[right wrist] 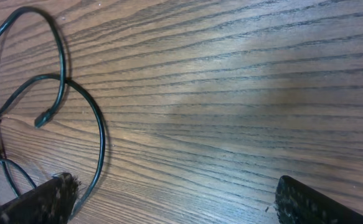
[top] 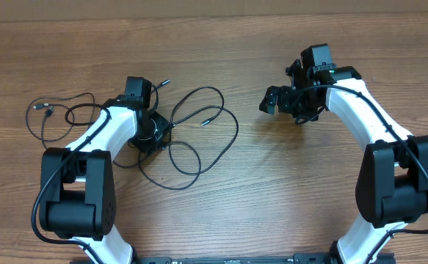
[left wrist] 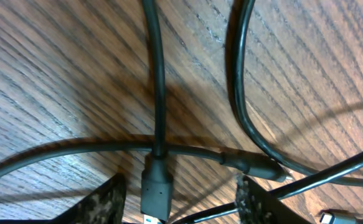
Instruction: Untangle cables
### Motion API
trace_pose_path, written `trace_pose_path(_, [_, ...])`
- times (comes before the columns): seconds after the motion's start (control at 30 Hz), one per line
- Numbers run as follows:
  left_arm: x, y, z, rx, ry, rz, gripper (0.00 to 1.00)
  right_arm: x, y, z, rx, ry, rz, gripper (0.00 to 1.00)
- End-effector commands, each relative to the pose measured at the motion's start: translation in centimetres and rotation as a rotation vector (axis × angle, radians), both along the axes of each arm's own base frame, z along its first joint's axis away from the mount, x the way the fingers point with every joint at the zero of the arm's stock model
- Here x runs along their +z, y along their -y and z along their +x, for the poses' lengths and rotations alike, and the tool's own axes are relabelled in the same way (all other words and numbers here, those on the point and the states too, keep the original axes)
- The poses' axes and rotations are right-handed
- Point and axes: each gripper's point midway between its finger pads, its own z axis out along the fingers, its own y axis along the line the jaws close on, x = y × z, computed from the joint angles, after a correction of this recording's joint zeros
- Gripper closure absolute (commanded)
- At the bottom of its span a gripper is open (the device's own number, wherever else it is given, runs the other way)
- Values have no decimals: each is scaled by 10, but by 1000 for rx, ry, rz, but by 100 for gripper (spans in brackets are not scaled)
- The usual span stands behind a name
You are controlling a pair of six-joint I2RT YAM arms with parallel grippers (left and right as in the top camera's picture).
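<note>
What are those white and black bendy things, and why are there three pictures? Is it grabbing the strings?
Those are two robot arms, each ending in a two-finger pincher. One picture looks down from above; the other two come from little cameras on the wrists. The table is wood. The thin black strings are cables, lying in loops. The left gripper is right down among them, fingers apart around a plug; I can't tell if it's pinching. The right gripper is open over bare wood, holding nothing.

Cables (top: pixel 191 132) left on table (top: pixel 287 191) — right side bare.
</note>
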Motion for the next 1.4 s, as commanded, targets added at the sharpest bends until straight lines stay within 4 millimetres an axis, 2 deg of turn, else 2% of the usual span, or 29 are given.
trace_pose_path(0.0, [-38,-4,-26,12,-114,5,40,8,0,0,0,24,-3,0])
trace_pose_path(0.13, [-39,-16,-15,36,-65,77,41,8,0,0,0,24,-3,0])
trace_pose_path(0.2, [-39,-18,-15,64,-70,84,50,8,0,0,0,24,-4,0])
trace_pose_path(0.27, [-40,-21,-16,86,-75,96,53,8,0,0,0,24,-3,0])
trace_pose_path(0.37, [-44,-23,-17,115,-87,109,45,8,0,0,0,24,-3,0])
trace_pose_path(0.43, [-50,-20,-21,126,-111,95,44,8,0,0,0,24,-4,0])
trace_pose_path(0.57, [-59,-16,-33,118,-172,80,58,8,0,0,0,24,-4,0])
trace_pose_path(0.67, [-61,-17,-39,118,-197,84,61,8,0,0,0,24,-3,0])
trace_pose_path(0.8, [-60,-13,-41,68,-203,57,86,8,0,0,0,24,-3,0])
trace_pose_path(0.9, [-60,-13,-41,57,-200,58,89,8,0,0,0,24,-3,0])
trace_pose_path(0.93, [-60,-13,-41,52,-200,57,96,8,0,0,0,24,-3,0])
trace_pose_path(1.0, [-58,-11,-38,4,-187,45,96,8,0,0,0,24,-3,0])
trace_pose_path(1.13, [-31,9,-13,-225,-74,-97,96,8,0,0,0,24,-3,0])
trace_pose_path(1.23, [4,14,12,-360,57,-131,96,8,0,0,0,24,-3,0])
trace_pose_path(1.3, [34,15,28,-456,154,-105,96,8,0,0,0,24,-3,0])
trace_pose_path(1.37, [52,15,33,-503,203,-89,96,8,0,0,0,24,-3,0])
